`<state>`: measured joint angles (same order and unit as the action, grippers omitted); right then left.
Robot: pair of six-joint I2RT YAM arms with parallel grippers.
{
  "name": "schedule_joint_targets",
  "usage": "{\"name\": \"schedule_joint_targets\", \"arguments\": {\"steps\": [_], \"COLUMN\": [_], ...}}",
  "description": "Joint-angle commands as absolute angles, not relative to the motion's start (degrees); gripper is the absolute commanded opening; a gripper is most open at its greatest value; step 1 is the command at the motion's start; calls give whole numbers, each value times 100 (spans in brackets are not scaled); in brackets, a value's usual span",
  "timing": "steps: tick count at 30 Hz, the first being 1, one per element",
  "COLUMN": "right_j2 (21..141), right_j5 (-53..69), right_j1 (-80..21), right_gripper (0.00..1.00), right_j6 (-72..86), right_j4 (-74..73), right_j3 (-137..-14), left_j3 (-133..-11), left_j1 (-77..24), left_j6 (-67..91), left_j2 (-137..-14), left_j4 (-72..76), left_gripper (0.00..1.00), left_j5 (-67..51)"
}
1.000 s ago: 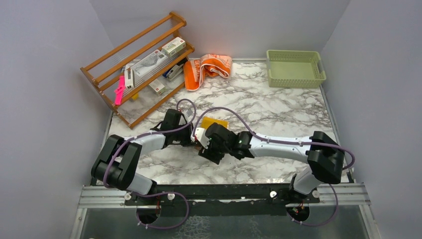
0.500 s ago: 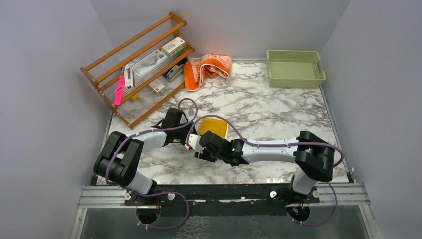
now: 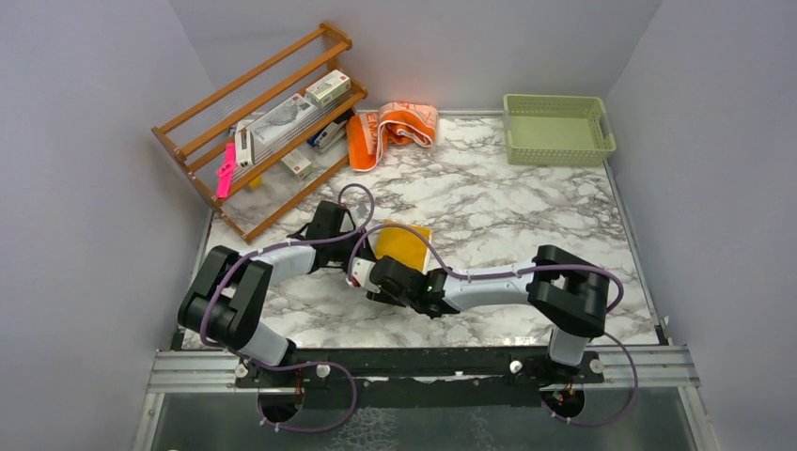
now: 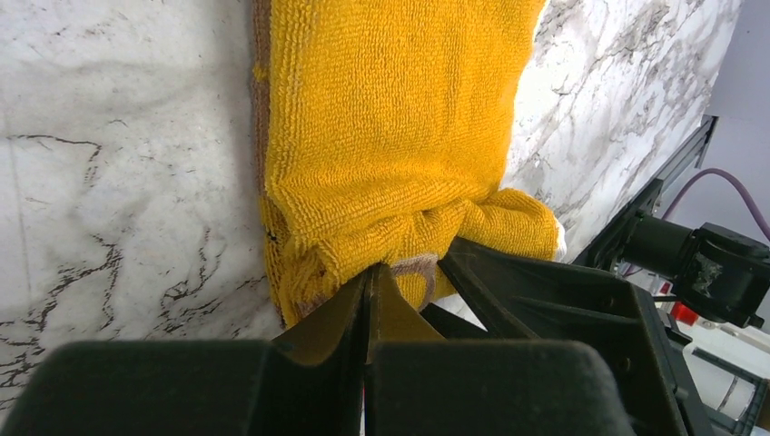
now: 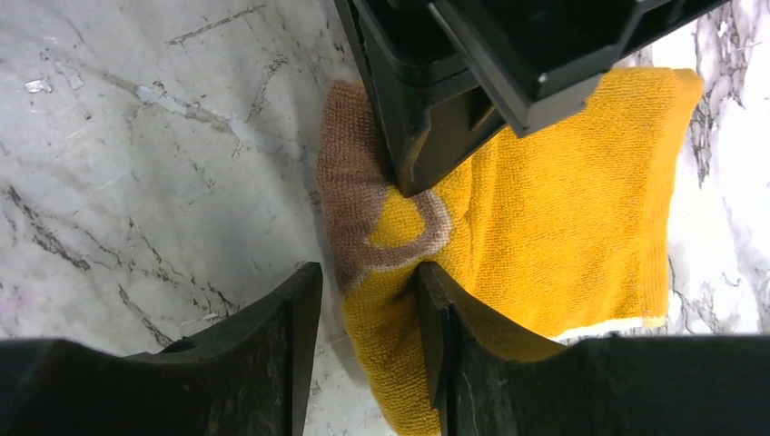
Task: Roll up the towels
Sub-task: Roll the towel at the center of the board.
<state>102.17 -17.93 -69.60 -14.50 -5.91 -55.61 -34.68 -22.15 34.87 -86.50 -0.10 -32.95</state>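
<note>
**Yellow towel.** The plain mustard-yellow terry-cloth towel lies on the white marble-patterned desk, left of centre and just beyond both tools. Most of it lies flat. The edge nearest the arms is bunched into a short, loose roll, and a brown trim band shows at that edge.

**Left tool.** The left tool is fully closed. Its fingertips meet on the bunched edge of the yellow towel and pinch a fold of cloth at the brown band.

**Right tool.** The right tool is partly open, with a narrow gap between its fingers. The brown-banded corner of the yellow towel lies in that gap. Whether the pads press on the cloth cannot be told. The tool sits directly opposite the left tool, tips close together.

**Second towel.** The orange and pale peach printed cloth towel lies crumpled at the far edge of the desk. It sits just beside the slatted brown wooden rack and well apart from both tools.

**Basket.** A pale green plastic basket stands at the far right corner.
</note>
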Motion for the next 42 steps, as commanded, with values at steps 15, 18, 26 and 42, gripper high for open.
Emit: {"name": "schedule_joint_targets", "arguments": {"steps": [15,18,26,42], "right_j2": [10439,10222,10094,12076], "right_j5": [-1312,-462,1906,6019], "right_j1": [-6867,-6720,-6305,-4571], "right_gripper": [1,1,2,7], "right_j6": [-236,-46,346,581], "right_j4": [-951,-1062,-1567,-2624], "right_j3": [-5572,-5621,-5996,-7728], "left_j3": [-3827,-3960,-4130,-3207], "left_j1": [-1190,-826,-732,-1000], "left_j6": [3202,3008,2649,3602], "left_j2": [-7568,-7156,-6446,-5411], "left_j4": [-977,-1329,-2103,-1808], "left_gripper": [0,3,4,4], "left_j5": [-3335,-3366,-3487,-3993]}}
